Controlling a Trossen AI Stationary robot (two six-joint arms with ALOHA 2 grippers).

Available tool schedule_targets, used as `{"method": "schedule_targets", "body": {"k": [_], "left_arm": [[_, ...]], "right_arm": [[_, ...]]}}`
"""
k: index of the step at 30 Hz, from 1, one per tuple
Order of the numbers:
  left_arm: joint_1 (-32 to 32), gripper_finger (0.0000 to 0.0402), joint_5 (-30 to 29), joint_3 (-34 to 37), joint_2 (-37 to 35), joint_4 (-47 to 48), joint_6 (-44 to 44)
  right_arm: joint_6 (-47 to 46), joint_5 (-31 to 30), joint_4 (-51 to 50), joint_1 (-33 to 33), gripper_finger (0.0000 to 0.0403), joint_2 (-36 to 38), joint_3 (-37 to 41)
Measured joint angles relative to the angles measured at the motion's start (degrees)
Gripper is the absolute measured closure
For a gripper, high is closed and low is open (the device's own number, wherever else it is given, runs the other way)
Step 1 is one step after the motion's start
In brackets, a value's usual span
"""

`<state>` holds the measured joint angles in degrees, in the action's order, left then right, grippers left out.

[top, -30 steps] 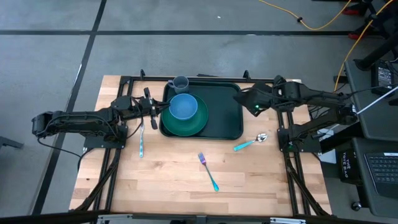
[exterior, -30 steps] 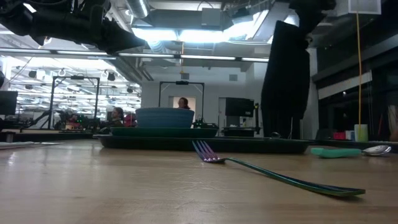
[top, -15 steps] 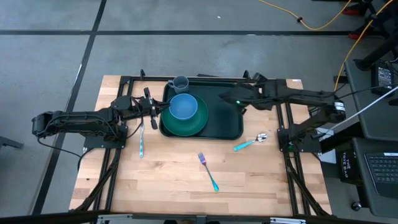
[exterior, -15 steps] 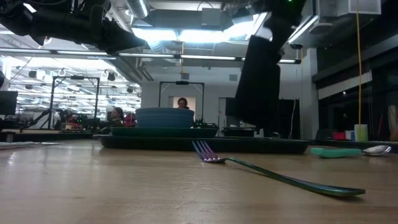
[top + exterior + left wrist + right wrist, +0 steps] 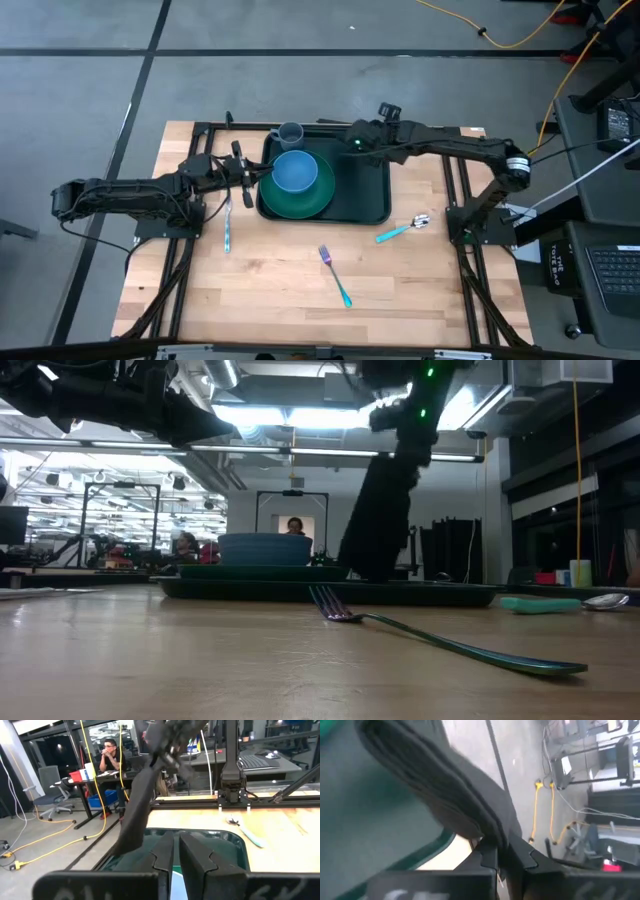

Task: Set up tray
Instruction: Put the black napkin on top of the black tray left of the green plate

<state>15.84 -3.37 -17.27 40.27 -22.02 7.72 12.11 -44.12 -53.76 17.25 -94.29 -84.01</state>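
Observation:
The dark green tray lies at the table's far middle. On its left part a round green plate carries a blue bowl. A grey mug stands at the tray's far left corner. My right gripper is above the tray's far part, shut on a black napkin, which also shows in the left wrist view. My left gripper is shut and empty, just left of the tray's left rim. My right gripper pinches the black napkin's upper edge between its two fingers; the folded cloth shows several layers there. The napkin hangs slanting below the gripper, over the tray. Whether its lower end touches the tray, I cannot tell.
A teal-handled piece of cutlery lies left of the tray. A fork lies on the wood near the table's middle. A teal-handled spoon lies right of the tray. People sit in the room behind the table.
My right gripper has gone toward the table's left edge, from beyond the tray's right rim to above its far right part. The black napkin has gone with it and now hangs slanted instead of straight down.

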Motion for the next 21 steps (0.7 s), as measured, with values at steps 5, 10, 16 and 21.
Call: {"method": "schedule_targets", "body": {"k": [5,10,16,21], "left_arm": [[0.0,0.0378,0.0,0.0,0.0,0.0,0.0],[0.0,0.0382,0.0,0.0,0.0,0.0,-0.1],[0.0,0.0382,0.0,0.0,0.0,0.0,-2.5],[0.0,0.0382,0.0,0.0,0.0,0.0,-2.5]], "right_arm": [[2.0,-2.5,-2.0,1.5,0.0391,-5.5,0.0],[3.7,-5.6,-1.9,1.5,0.0391,-8.3,0.0],[3.1,-1.0,-2.1,1.5,0.0391,-7.9,0.0],[2.9,6.1,-2.4,1.3,0.0391,-7.8,0.0]]}}
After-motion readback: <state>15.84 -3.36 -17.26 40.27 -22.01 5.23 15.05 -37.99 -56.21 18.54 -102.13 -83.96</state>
